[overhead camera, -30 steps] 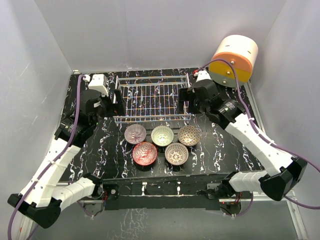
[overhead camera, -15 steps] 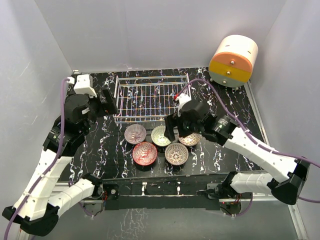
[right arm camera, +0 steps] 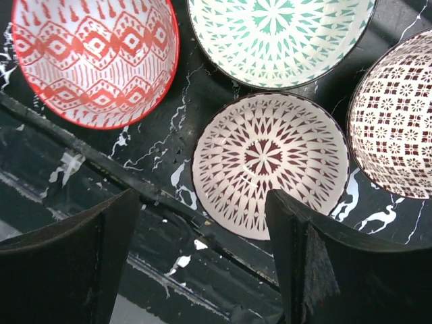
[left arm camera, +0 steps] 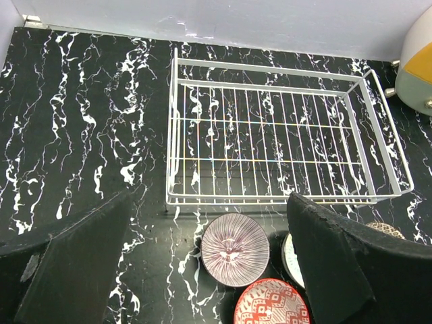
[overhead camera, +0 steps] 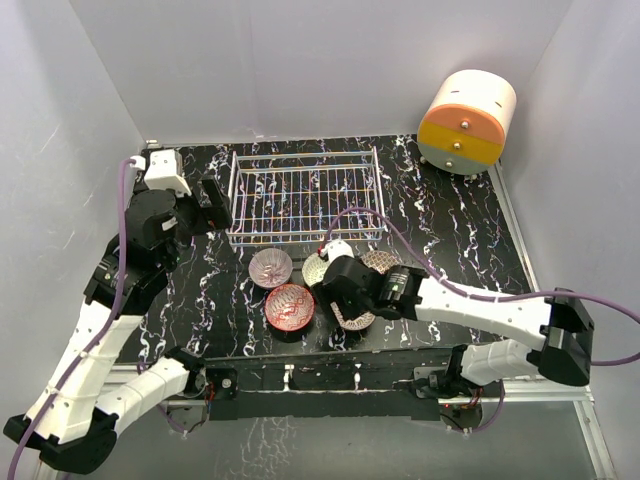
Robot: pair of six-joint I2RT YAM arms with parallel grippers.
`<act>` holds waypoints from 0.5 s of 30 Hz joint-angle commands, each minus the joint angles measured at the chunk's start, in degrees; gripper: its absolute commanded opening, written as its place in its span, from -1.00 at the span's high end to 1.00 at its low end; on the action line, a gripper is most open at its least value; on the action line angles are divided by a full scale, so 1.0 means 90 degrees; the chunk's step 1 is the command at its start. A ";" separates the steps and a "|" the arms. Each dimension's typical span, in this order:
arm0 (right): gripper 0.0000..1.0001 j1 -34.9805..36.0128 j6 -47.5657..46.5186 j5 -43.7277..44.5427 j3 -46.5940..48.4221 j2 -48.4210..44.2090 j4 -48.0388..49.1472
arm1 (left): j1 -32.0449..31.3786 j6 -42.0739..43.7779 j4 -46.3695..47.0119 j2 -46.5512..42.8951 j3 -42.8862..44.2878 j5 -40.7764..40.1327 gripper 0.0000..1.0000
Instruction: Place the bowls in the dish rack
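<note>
While all five bowls sit on the black marbled table (overhead camera: 460, 215), outside the dish rack (overhead camera: 305, 195), they form a tight cluster just at the rack's 6 o'clock side. The rack itself lies flat towards 12 o'clock on the table, its white grid showing the marble through it.

Within the cluster the pinkish bowl (overhead camera: 270, 267) is at 10 o'clock and the red bowl (overhead camera: 289, 305) at 7 o'clock. The pale green bowl (right arm camera: 280, 34) is at 12 o'clock and one brown-and-white bowl (right arm camera: 398, 121) at 2 o'clock. The other, the nearer brown-and-white bowl (right arm camera: 270, 169), is at 5 o'clock and close to the table's front edge.

My right gripper (right arm camera: 202, 209) hangs right over that nearer bowl, jaws spread wide with nothing in them. One finger shows beside the bowl towards the red one; the other overlaps its near rim. I cannot tell whether either finger touches it.

My left gripper (left arm camera: 209, 202) is off at 9 o'clock of the rack, looking down on it and on the pinkish and red bowls, jaws fully apart and holding nothing.

At 1 o'clock, at the far corner of the table, stands the round orange-and-cream drawer unit (overhead camera: 465, 120).
</note>
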 commanded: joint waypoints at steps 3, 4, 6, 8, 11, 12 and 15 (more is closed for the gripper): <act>-0.53 0.0001 0.0011 0.0346 -0.0080 0.0487 0.0893 | -0.0027 -0.0012 -0.0139 -0.0188 0.0018 -0.0179 -0.94; -0.52 0.0009 0.0009 0.0334 -0.0114 0.0566 0.0948 | -0.0031 -0.0004 -0.0142 -0.0208 0.0018 -0.0201 -0.94; -0.47 0.0020 0.0001 0.0353 -0.0203 0.0703 0.1004 | -0.0032 0.0012 -0.0154 -0.0242 0.0014 -0.0231 -0.94; -0.30 0.0029 0.0008 0.0378 -0.0303 0.0784 0.1049 | -0.0032 0.0042 -0.0165 -0.0276 0.0009 -0.0274 -0.94; -0.20 0.0032 0.0027 0.0394 -0.0430 0.0909 0.1089 | -0.0031 0.0085 -0.0173 -0.0299 0.0018 -0.0319 -0.94; -0.20 0.0034 0.0050 0.0383 -0.0458 0.0950 0.1117 | -0.0032 0.0086 -0.0181 -0.0296 0.0025 -0.0326 -0.94; -0.20 0.0082 0.0117 0.0337 -0.0550 0.1033 0.1286 | -0.0031 0.0105 -0.0152 -0.0309 0.0048 -0.0330 -0.94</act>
